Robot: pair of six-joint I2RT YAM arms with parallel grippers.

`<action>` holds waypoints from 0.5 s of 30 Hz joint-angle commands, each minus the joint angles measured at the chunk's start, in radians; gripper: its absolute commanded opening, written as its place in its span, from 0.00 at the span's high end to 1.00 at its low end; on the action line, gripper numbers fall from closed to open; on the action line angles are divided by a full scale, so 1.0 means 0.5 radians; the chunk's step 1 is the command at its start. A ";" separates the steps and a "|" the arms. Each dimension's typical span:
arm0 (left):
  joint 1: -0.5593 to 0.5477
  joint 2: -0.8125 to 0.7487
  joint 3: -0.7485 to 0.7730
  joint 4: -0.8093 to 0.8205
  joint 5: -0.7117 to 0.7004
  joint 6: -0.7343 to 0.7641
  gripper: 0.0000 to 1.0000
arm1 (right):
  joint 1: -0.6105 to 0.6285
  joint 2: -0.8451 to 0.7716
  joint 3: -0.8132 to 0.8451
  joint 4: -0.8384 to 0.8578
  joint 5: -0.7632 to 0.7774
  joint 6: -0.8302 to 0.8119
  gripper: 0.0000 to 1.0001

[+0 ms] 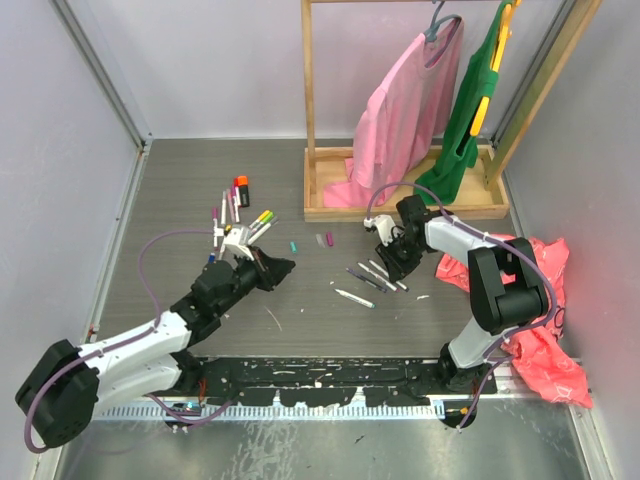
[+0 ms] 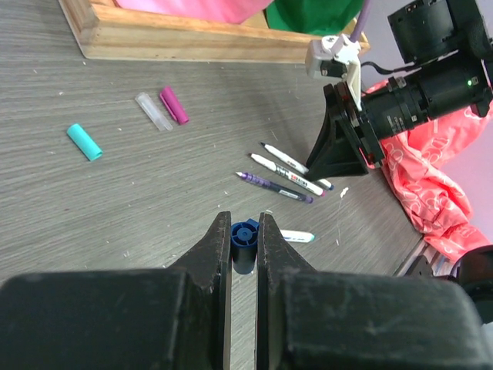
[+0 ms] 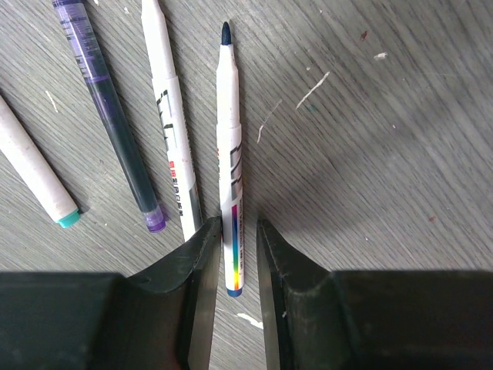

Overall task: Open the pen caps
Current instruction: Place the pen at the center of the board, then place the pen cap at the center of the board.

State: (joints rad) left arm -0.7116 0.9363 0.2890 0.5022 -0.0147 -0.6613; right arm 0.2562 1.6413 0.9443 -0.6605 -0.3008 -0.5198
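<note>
The left claw [image 2: 244, 222] is pinched shut on a blue cap [image 2: 244, 236], while the right claw [image 3: 240, 227], jaws narrowly apart, straddles the uncapped pen [image 3: 229, 131] lying between them, so lifting away could drag it askew if a jaw rubs its barrel.

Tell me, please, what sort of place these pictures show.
Probably a robot test cell, not a home: plain walls and metal posts box in a grey table, two arms are mounted at its near edge, and a clothes rack and scattered pens look staged.
</note>
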 commanded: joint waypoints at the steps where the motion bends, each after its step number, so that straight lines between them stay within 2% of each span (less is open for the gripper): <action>1: -0.060 0.039 0.065 0.143 -0.054 0.025 1.00 | 0.011 -0.096 0.077 -0.010 -0.046 0.006 0.69; 15: -0.223 0.253 0.154 0.243 -0.118 0.019 1.00 | 0.010 -0.197 0.081 -0.005 -0.052 -0.010 0.68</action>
State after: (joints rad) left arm -0.7990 1.0393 0.3149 0.5358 -0.0418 -0.6636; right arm 0.2562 1.5902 0.9451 -0.6632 -0.3088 -0.5205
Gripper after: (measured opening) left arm 0.082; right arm 0.317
